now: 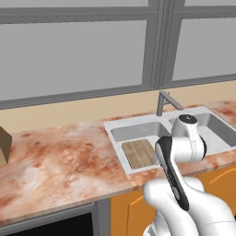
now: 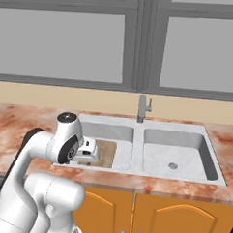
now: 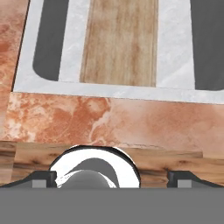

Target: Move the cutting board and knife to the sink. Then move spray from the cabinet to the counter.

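The cutting board (image 1: 138, 153) (image 2: 107, 153) (image 3: 120, 41) lies flat in the left basin of the sink (image 1: 115, 124) (image 2: 135, 173) (image 3: 118, 92). My gripper (image 2: 89, 152) (image 3: 112, 179) hovers over the sink's front rim and the strip of counter (image 1: 60, 161) (image 2: 21, 120) (image 3: 87, 120) before it, pointing down. Its fingertips (image 3: 43, 179) stand wide apart with nothing between them, so it is open. The board is just beyond the gripper, not touched. The knife, the spray and the cabinet are out of view.
A grey faucet (image 1: 163, 102) (image 2: 143, 107) rises behind the divider of the two basins. The right basin (image 2: 177, 150) has a drain in its floor. A brown box-like object (image 1: 3, 145) sits at the counter's far left. Orange base cabinet doors (image 2: 181, 218) run below.
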### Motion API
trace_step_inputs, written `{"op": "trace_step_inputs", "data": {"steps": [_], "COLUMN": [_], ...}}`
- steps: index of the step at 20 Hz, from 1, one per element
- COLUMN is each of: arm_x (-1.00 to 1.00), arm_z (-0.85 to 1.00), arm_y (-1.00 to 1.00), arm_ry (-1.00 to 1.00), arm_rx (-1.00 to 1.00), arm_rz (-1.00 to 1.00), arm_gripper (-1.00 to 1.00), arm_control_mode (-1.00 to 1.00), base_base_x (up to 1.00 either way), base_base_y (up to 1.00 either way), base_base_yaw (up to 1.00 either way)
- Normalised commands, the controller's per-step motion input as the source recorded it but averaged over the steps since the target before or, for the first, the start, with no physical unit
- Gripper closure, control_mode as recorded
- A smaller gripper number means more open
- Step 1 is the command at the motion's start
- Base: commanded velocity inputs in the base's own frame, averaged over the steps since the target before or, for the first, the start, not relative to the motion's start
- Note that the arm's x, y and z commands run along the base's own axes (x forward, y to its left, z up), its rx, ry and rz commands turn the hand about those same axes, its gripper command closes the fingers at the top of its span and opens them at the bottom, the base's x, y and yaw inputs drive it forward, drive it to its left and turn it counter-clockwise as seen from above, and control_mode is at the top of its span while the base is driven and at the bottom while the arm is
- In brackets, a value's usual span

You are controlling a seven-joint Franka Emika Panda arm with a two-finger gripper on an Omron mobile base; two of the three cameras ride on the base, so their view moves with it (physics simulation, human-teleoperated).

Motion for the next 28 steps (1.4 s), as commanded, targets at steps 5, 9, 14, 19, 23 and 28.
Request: {"op": "trace_step_inputs", "data": {"steps": [5,9,14,19,23,28], "arm_x": [0.0,0.0,0.0,0.0,0.0,0.0], "arm_z": [0.0,0.0,0.0,0.0,0.0,0.0], "arm_y": [0.0,0.0,0.0,0.0,0.0,0.0], "arm_ry": [0.0,0.0,0.0,0.0,0.0,0.0], "arm_rx": [0.0,0.0,0.0,0.0,0.0,0.0], "arm_rz": [0.0,0.0,0.0,0.0,0.0,0.0], "arm_gripper": [-1.0,-1.0,-1.0,-1.0,-1.0,-1.0], "arm_control_mode": [1.0,1.0,1.0,1.0,1.0,1.0], "base_base_x": [-0.29,-0.64,-0.6,-0.16,-0.05,0.0], "base_base_y": [-0.05,-0.14,-0.12,-0.09,-0.01,0.0], "base_base_yaw": [-0.01,-0.07,-0.17,-0.6,-0.76,-0.84]}}
